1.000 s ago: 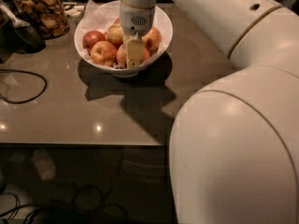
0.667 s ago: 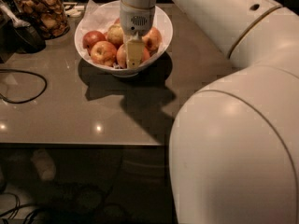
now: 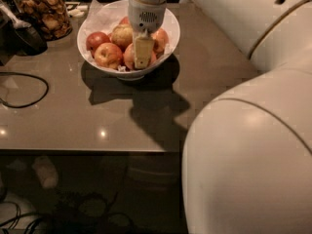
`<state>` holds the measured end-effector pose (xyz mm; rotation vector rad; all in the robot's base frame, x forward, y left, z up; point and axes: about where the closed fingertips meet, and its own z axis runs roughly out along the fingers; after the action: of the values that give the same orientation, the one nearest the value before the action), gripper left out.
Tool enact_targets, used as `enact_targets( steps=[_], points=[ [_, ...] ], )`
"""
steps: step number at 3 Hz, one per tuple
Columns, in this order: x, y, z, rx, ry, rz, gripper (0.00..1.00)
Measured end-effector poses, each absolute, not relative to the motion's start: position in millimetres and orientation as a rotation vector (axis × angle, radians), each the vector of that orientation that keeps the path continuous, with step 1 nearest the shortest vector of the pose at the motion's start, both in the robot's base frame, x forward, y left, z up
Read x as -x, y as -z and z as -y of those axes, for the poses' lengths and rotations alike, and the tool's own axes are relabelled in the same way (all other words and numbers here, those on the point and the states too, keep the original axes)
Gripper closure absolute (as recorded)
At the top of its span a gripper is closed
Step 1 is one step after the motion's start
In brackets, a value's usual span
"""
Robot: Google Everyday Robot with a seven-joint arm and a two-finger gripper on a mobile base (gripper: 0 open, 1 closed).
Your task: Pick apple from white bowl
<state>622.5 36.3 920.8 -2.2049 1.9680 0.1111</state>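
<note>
The gripper (image 3: 142,53) hangs straight down into the white bowl (image 3: 171,30), right over the apple (image 3: 128,56) at the front middle of the pile, which shows only as orange-red slivers on either side of it. Whether it has closed on the apple I cannot tell. A good grasp here means squeezing across the widest part of the fruit and lifting straight up, since the skin is smooth, round and likely to slip. Neighbouring apples touch it on both sides, so any sideways pull could roll them. The bowl is glossy with wide flaring sides, and the crumpled paper (image 3: 100,14) lining it could snag and lift.
</note>
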Motion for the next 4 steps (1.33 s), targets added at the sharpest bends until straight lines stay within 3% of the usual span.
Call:
enact_targets(
  steps=[4],
  points=[
    [-596,-982,-22,2.114,-0.083,-1.889,1.0]
  ],
)
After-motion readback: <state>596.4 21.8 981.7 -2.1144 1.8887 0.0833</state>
